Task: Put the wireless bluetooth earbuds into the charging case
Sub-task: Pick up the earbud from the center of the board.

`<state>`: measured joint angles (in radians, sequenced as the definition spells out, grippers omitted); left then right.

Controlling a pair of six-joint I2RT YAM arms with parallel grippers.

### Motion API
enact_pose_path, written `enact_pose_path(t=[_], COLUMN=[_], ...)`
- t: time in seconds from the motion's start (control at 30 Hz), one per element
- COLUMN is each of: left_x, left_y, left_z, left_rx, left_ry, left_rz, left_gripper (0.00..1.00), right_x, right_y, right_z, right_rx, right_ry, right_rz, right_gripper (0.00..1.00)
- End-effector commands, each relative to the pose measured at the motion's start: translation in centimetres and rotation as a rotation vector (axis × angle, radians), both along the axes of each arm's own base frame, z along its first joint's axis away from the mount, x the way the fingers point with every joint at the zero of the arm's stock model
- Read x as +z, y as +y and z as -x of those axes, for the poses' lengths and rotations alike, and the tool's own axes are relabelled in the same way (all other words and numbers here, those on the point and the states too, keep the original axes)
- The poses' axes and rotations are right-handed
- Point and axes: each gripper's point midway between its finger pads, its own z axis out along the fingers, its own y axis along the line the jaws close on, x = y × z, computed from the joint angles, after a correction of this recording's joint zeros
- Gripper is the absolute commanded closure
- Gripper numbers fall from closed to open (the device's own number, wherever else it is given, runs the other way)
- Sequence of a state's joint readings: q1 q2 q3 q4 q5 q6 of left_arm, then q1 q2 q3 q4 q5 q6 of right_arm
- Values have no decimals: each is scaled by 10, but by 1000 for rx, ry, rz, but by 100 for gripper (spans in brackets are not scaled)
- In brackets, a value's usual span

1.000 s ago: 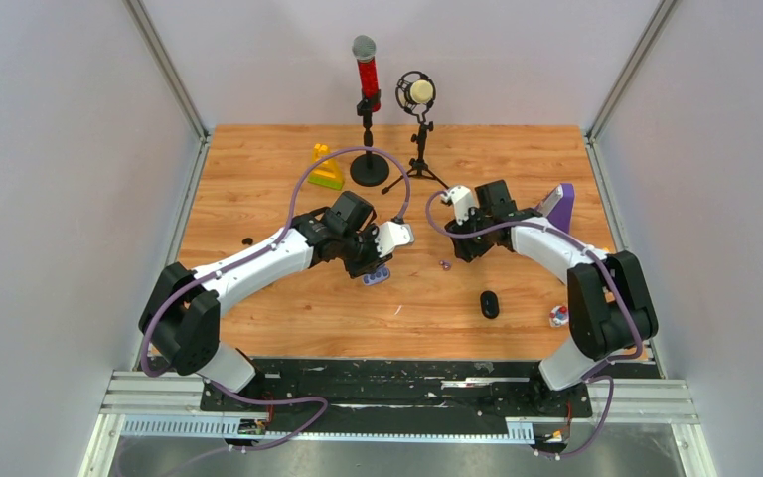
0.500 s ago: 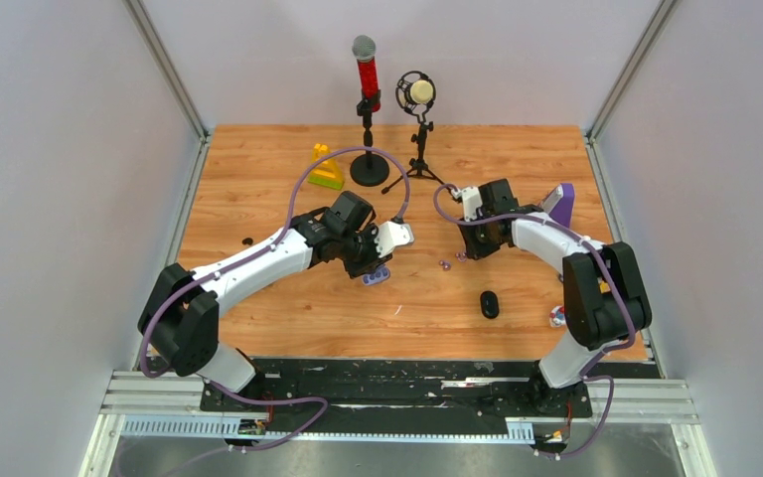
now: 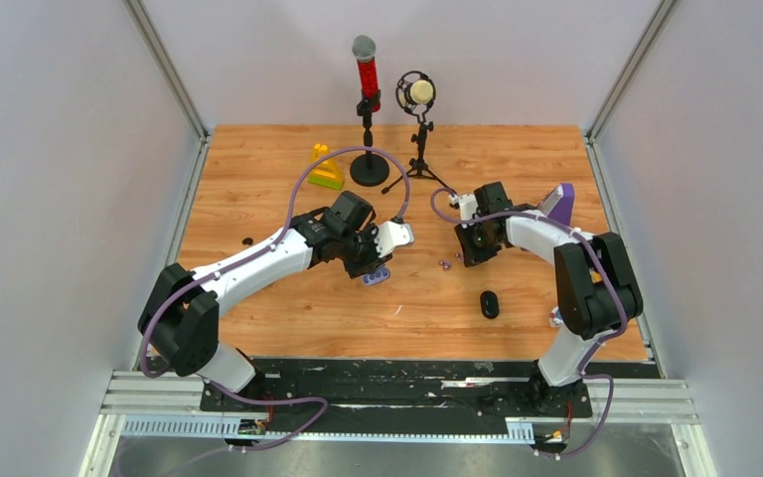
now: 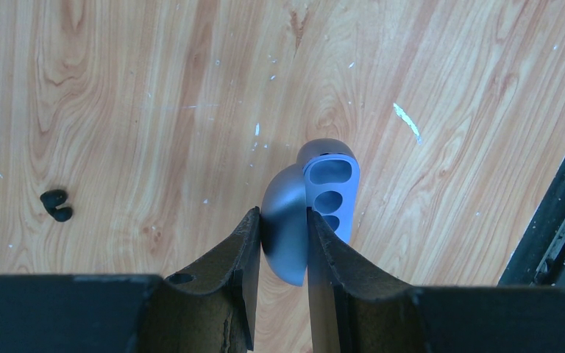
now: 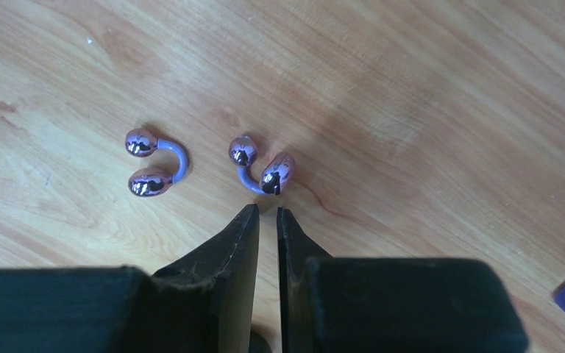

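My left gripper (image 4: 281, 220) is shut on the lid of an open blue-purple charging case (image 4: 330, 188), whose empty sockets face the camera; it hangs well above the table in the top view (image 3: 376, 277). Two shiny purple earbuds lie on the wood, one (image 5: 153, 168) to the left and one (image 5: 260, 168) just beyond my right gripper's fingertips. My right gripper (image 5: 265, 212) is empty, its jaws almost together, just short of the nearer bud. In the top view the buds (image 3: 446, 263) lie left of the right gripper (image 3: 470, 250). A black earbud lies far left.
A red microphone (image 3: 366, 70) and a round condenser microphone (image 3: 417, 92) stand on stands at the back. A yellow-green toy (image 3: 325, 171) lies beside them. A black oval case (image 3: 489, 303), a purple object (image 3: 559, 206) and a small red-white item (image 3: 557, 316) sit on the right.
My right gripper has shifted and turned, ending close over the purple earbuds. My left arm holds the case still.
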<state>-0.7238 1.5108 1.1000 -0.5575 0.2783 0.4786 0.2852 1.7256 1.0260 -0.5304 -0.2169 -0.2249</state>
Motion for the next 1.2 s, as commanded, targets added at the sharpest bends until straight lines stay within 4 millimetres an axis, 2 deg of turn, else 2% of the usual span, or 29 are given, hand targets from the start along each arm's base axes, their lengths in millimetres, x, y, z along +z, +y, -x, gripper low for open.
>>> enact_pose_path(t=[0.0, 0.37, 0.63, 0.87, 0.93, 1.17], left_x=[16, 14, 14, 16, 14, 13], left_y=[-5, -5, -5, -5, -5, -4], left_z=[-5, -5, -5, -5, -5, -6], left_rx=[-10, -9, -7, -9, -11, -7], left_ry=[-51, -45, -45, -49, -43, -49], left_rz=[44, 42, 39, 42, 40, 34], left_gripper=[100, 100, 100, 100, 100, 100], right_x=[11, 4, 18, 46, 47, 39], right_y=[2, -6, -7, -2, 1, 12], right_z=[-24, -54, -82, -63, -55, -40], right_rx=[-50, -36, -64, -161, -192, -203], right_ry=[-64, -141, -181, -65, -13, 76], right_rz=[-1, 76, 54, -130, -194, -289], right_gripper=[83, 85, 85, 72, 68, 66])
